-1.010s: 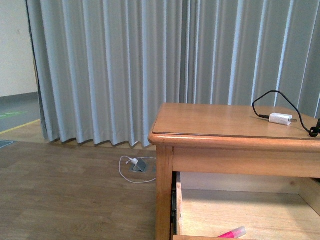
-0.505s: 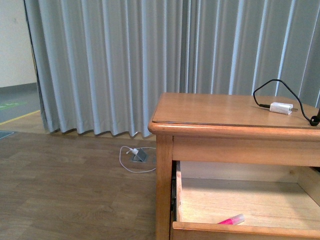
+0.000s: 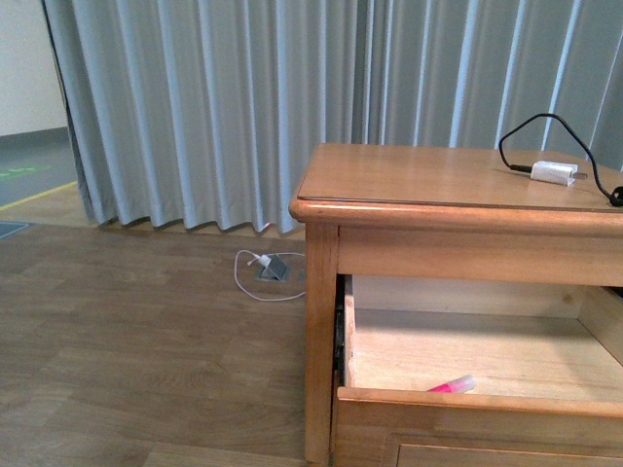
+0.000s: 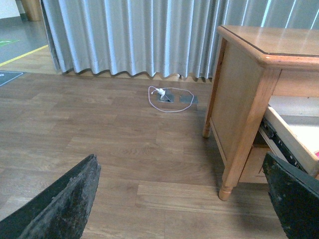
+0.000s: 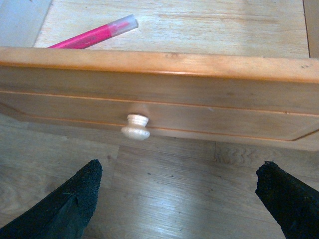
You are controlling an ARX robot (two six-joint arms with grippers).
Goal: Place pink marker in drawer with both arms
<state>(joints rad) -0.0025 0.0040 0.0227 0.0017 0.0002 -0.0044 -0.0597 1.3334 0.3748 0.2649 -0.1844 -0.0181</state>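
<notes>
**marker lies in the open drawer, both grippers empty**

from here i see the pink marker point(image 3: 451, 386) flat on the floor of the drawer point(image 3: 467, 404), near the front-left corner and just behind the front edge, which hides its lower part in the front view. the drawer is pulled well out of the nightstand point(image 3: 409, 175).

the marker's long axis runs on a slant. its pale capped end points toward the right side and slightly toward the back edge, and the pink body runs down toward the front-left corner.

i judge it light, stiff and smooth, a round plastic barrel that could roll or slip under a loose pinch. if i had to lift it, i would take it across the middle of the pink body, with the fingers square to the long axis.

the left gripper point(image 4: 179, 160) is spread wide with nothing between its fingers, and it looks over the floor point(image 4: 109, 144) beside the nightstand's left side. the right gripper point(image 5: 179, 167) is also spread wide and empty. it sits in front of the drawer face, with the knob point(image 5: 135, 127) ahead of its fingers and clear of them.

a charger plug point(image 3: 551, 173) rests near the right edge of the top. to me the placing looks done, with only the drawer left to shut.
</notes>
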